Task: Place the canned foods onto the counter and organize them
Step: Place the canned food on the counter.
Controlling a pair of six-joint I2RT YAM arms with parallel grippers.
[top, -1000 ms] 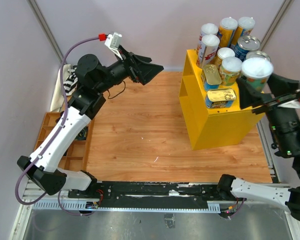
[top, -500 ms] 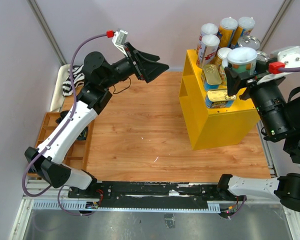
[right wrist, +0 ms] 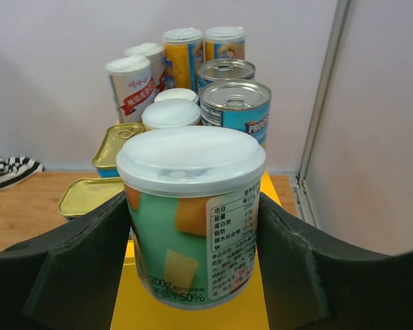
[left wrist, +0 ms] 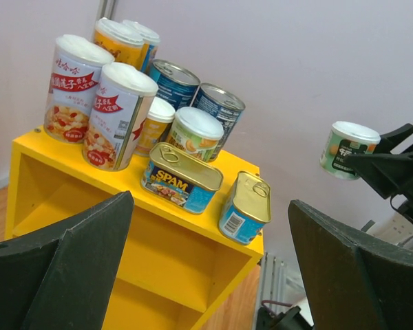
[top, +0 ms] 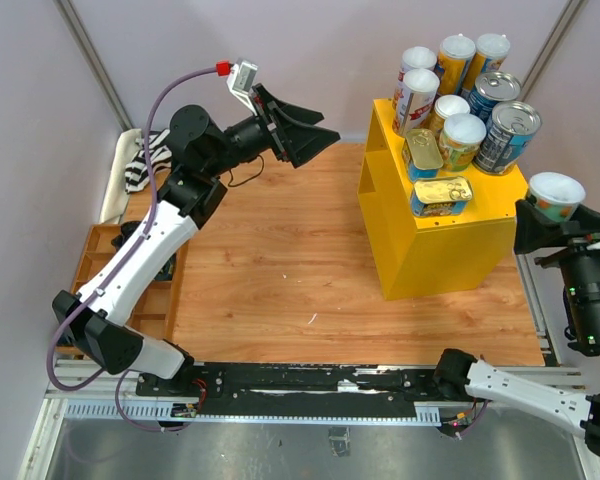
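Presently the green can [right wrist: 189,213] stands upright, lid upward.

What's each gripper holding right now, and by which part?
The right gripper holds the green white-lidded can upright by its sides, below the lid. The left gripper is open and holds nothing.

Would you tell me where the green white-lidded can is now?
The green white-lidded can sits in the right gripper, right of the yellow cabinet in the top view, near the closer blue silver-topped can.
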